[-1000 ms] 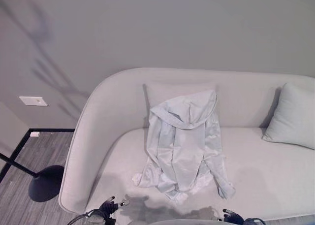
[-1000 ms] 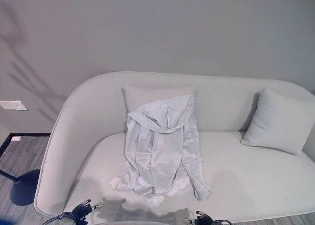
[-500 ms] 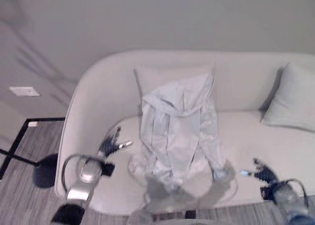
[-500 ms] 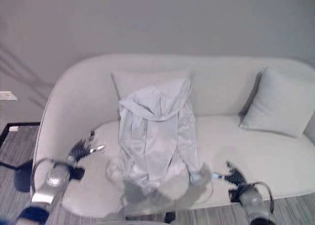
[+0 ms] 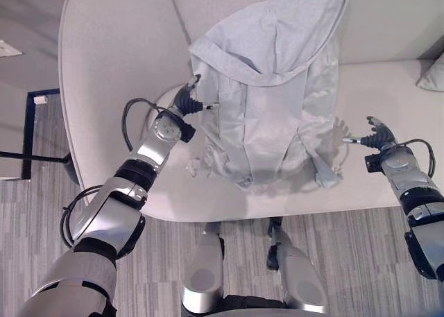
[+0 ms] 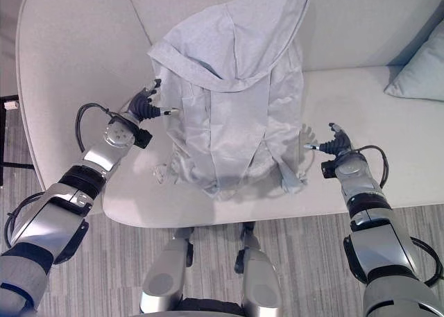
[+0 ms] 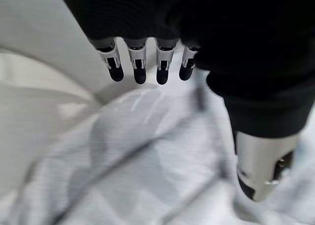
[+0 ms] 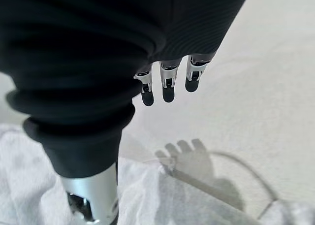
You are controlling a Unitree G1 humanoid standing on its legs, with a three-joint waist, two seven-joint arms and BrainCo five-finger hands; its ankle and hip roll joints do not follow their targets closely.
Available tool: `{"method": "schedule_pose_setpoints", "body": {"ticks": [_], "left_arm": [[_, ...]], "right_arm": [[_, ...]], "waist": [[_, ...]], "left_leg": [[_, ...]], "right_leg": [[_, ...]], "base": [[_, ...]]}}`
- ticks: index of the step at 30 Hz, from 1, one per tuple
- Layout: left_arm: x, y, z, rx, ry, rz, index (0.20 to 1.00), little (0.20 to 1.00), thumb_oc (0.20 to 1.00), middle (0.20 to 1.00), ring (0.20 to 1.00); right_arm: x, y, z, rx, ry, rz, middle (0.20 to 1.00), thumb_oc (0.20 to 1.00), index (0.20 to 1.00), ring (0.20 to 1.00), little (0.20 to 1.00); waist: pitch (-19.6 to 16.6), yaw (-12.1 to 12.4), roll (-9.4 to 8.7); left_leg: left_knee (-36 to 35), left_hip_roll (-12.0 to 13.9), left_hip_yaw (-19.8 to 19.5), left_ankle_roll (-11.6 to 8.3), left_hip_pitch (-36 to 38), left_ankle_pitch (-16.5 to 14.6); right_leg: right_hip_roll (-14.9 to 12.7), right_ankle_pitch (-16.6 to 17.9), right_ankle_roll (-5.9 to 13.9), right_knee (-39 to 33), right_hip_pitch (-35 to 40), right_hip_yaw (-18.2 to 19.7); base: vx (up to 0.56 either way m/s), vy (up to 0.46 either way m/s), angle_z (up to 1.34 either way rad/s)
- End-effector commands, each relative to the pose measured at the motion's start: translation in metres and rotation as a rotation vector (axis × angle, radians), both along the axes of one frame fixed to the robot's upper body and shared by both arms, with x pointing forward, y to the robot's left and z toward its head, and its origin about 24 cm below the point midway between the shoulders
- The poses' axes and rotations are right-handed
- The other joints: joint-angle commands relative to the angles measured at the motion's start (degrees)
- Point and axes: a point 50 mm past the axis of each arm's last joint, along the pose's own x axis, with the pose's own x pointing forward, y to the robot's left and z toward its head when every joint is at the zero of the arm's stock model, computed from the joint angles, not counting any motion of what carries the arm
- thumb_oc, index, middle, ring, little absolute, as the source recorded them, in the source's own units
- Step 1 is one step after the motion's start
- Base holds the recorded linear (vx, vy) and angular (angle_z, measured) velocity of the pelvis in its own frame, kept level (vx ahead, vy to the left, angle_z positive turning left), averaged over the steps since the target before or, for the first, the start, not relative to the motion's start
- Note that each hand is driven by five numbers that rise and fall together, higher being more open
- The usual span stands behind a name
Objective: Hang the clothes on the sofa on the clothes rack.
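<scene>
A pale grey hooded jacket (image 5: pixel 274 88) lies spread on the sofa (image 5: pixel 111 67), its hood against the backrest. The left hand (image 5: pixel 186 102) hovers at the jacket's left edge with fingers straight, holding nothing. The right hand (image 6: pixel 334 143) hangs near the jacket's right sleeve, also opened and empty.

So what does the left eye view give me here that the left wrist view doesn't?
The left eye view alone takes in the pale hooded jacket draped against the sofa, a cushion corner, the right hand open beside the jacket's hem, and the floor. The left wrist view alone gives a close look along the left hand: fingers straight, hovering just above the cloth, gripping nothing. Both show the left hand, jacket fabric and sofa.
</scene>
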Motion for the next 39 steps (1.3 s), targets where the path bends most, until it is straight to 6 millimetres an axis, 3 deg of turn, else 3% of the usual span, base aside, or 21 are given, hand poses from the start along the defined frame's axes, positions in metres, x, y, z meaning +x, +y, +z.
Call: {"method": "schedule_pose_setpoints", "body": {"ticks": [1, 6, 15, 20, 21, 23, 27, 31, 35, 39], "left_arm": [[0.003, 0.007, 0.051, 0.027, -0.189, 0.033, 1.0, 1.0, 1.0, 1.0, 1.0], [0.002, 0.023, 0.082, 0.061, -0.276, 0.094, 1.0, 1.0, 1.0, 1.0, 1.0], [0.001, 0.034, 0.094, 0.077, -0.307, 0.145, 1.0, 1.0, 1.0, 1.0, 1.0], [0.006, 0.019, 0.09, 0.038, -0.3, 0.124, 1.0, 1.0, 1.0, 1.0, 1.0], [0.008, 0.006, 0.085, 0.018, -0.285, 0.093, 1.0, 1.0, 1.0, 1.0, 1.0], [0.011, -0.002, 0.08, 0.013, -0.26, 0.081, 1.0, 1.0, 1.0, 1.0, 1.0], [0.013, -0.006, 0.081, 0.015, -0.252, 0.075, 1.0, 1.0, 1.0, 1.0, 1.0], [0.015, -0.024, 0.108, 0.056, -0.308, 0.038, 1.0, 1.0, 1.0, 1.0, 1.0], [0.013, -0.028, 0.13, 0.09, -0.359, 0.036, 1.0, 1.0, 1.0, 1.0, 1.0], [0.013, -0.028, 0.136, 0.087, -0.37, 0.038, 1.0, 1.0, 1.0, 1.0, 1.0]], "right_arm": [[-0.006, -0.033, 0.059, -0.098, -0.183, -0.082, 1.0, 1.0, 1.0, 1.0, 1.0], [-0.008, -0.038, 0.096, -0.145, -0.302, -0.088, 1.0, 1.0, 1.0, 1.0, 1.0], [-0.016, -0.048, 0.128, -0.227, -0.374, -0.103, 1.0, 1.0, 1.0, 1.0, 1.0], [-0.019, -0.059, 0.129, -0.248, -0.343, -0.158, 1.0, 1.0, 1.0, 1.0, 1.0], [-0.02, -0.063, 0.132, -0.267, -0.323, -0.184, 1.0, 1.0, 1.0, 1.0, 1.0], [-0.021, -0.067, 0.143, -0.286, -0.311, -0.213, 1.0, 1.0, 1.0, 1.0, 1.0], [-0.021, -0.068, 0.151, -0.297, -0.316, -0.228, 1.0, 1.0, 1.0, 1.0, 1.0], [-0.022, -0.067, 0.175, -0.346, -0.337, -0.243, 1.0, 1.0, 1.0, 1.0, 1.0], [-0.021, -0.061, 0.193, -0.369, -0.375, -0.233, 1.0, 1.0, 1.0, 1.0, 1.0], [-0.02, -0.059, 0.198, -0.371, -0.388, -0.229, 1.0, 1.0, 1.0, 1.0, 1.0]], "waist": [[-1.6, 2.1, 0.58], [-1.6, 2.4, -0.12], [-1.6, 2.1, -0.45], [-1.6, 2.3, -0.12], [-1.6, 2.8, 0.11], [-1.6, 3.0, 1.01], [-1.6, 3.0, 1.46], [-1.6, 3.4, 1.85], [-1.6, 3.6, 1.98], [-1.6, 3.7, 1.99]], "left_leg": [[0.0, 0.4, 1.6, 0.83, 2.6, -6.2], [0.0, 0.6, 0.9, 0.67, -0.2, -6.0], [0.0, 0.6, 0.3, 0.78, -1.7, -6.0], [0.0, 0.5, -0.3, 0.56, -3.0, -6.0], [0.0, 0.4, -0.4, 0.37, -3.5, -5.9], [0.0, 0.4, -0.6, 0.28, -4.4, -5.9], [0.0, 0.4, -0.7, 0.22, -5.1, -5.7], [0.0, 0.8, -1.4, -0.08, -8.1, -5.4], [0.0, 1.2, -2.1, -0.44, -11.3, -5.0], [0.0, 1.2, -2.4, -0.49, -12.2, -4.9]], "right_leg": [[-3.4, -4.8, -0.43, 0.4, -0.3, 1.8], [-3.5, -4.6, -0.58, 0.4, -2.6, 1.6], [-3.6, -4.3, -0.43, 0.4, -4.0, 1.3], [-3.8, -3.9, -0.29, 0.4, -5.1, 1.3], [-3.9, -3.8, -0.31, 0.4, -5.4, 1.4], [-4.1, -3.7, -0.34, 0.4, -6.4, 1.6], [-4.2, -3.7, -0.33, 0.4, -6.9, 1.5], [-4.2, -3.5, -0.47, 0.4, -9.7, 1.6], [-4.3, -3.3, -0.44, 0.4, -12.5, 1.8], [-4.3, -3.2, -0.45, 0.4, -13.3, 1.8]], "base": [[-0.02, -0.029, 0.09], [-0.02, -0.032, 0.07], [0.01, -0.009, 0.06], [0.01, -0.027, 0.02], [0.01, -0.031, 0.02], [0.0, -0.021, 0.0], [0.0, 0.0, 0.0], [0.01, -0.072, 0.02], [0.0, -0.059, 0.03], [0.0, -0.02, 0.0]]}}
